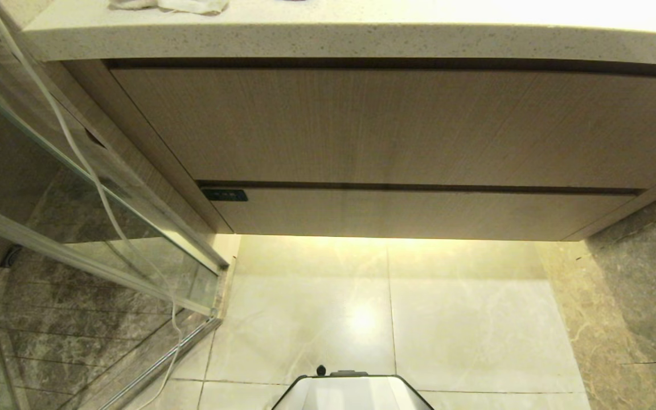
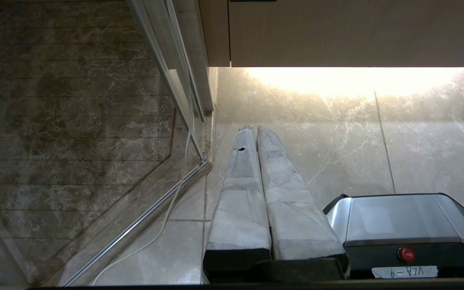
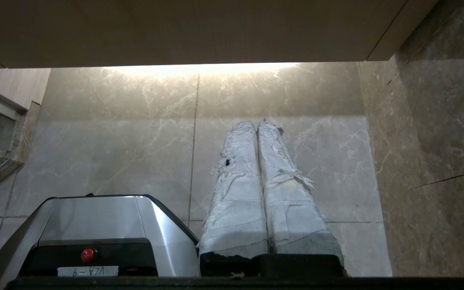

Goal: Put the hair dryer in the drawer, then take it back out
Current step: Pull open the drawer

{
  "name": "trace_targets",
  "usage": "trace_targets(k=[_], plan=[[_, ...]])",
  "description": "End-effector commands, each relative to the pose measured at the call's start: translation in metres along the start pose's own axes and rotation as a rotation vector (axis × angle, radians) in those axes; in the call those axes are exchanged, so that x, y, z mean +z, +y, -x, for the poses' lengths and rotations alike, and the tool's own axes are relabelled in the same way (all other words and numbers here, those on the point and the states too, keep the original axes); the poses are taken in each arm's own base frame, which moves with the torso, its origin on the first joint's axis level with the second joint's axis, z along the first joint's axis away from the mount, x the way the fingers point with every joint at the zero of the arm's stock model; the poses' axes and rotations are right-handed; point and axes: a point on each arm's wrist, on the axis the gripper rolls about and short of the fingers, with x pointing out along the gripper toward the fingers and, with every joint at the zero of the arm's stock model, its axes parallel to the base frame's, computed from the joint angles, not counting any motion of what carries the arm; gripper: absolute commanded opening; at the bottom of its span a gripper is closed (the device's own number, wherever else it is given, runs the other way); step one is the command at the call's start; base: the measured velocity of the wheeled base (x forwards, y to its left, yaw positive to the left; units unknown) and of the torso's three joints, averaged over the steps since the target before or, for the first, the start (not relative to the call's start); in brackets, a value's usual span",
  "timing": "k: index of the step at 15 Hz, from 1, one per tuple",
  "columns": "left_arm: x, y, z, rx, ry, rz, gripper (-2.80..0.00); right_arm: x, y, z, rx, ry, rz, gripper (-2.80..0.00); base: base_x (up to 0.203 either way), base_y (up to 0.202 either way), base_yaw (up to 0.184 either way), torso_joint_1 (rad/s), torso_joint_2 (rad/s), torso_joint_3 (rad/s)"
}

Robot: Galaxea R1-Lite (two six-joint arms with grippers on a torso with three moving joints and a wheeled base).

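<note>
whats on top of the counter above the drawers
A crumpled white cloth lies on the speckled counter near its front edge. The rest of the countertop runs out of view. Both drawer fronts are shut, hiding anything inside.

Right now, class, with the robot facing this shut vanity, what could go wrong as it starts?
1. The drawer is shut with no handle showing, only a dark slot above; the right gripper could slip there.
2. A white cord trails down the glass door at the robot's left; the left gripper could snag it when raised.
3. The hair dryer is not clearly in view.
</note>
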Motion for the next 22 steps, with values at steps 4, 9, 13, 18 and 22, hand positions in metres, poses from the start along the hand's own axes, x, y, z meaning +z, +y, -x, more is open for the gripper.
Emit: trace_targets(k=[4, 9, 13, 18, 22], plan=[[-0.0005, 0.0000, 0.0000, 0.000, 0.001, 0.000, -2.80, -0.0004, 0.0000, -0.0002, 0.000, 0.002, 0.000, -2.80, 0.000, 0.000, 0.000, 0.000, 0.00, 0.000], [-0.0005, 0.0000, -0.0001, 0.000, 0.002, 0.000, -2.80, -0.0004, 0.0000, -0.0002, 0.000, 0.002, 0.000, -2.80, 0.000, 0.000, 0.000, 0.000, 0.00, 0.000], [-0.0005, 0.0000, -0.0001, 0.000, 0.002, 0.000, -2.80, -0.0004, 0.0000, -0.0002, 0.000, 0.002, 0.000, -2.80, 0.000, 0.000, 0.000, 0.000, 0.00, 0.000], [-0.0005, 0.0000, -0.0001, 0.000, 0.002, 0.000, -2.80, -0.0004, 0.0000, -0.0002, 0.000, 0.002, 0.000, -2.80, 0.000, 0.000, 0.000, 0.000, 0.00, 0.000], [-0.0005, 0.0000, -0.0001, 0.000, 0.002, 0.000, -2.80, -0.0004, 0.0000, -0.0002, 0.003, 0.002, 0.000, -2.80, 0.000, 0.000, 0.000, 0.000, 0.00, 0.000]])
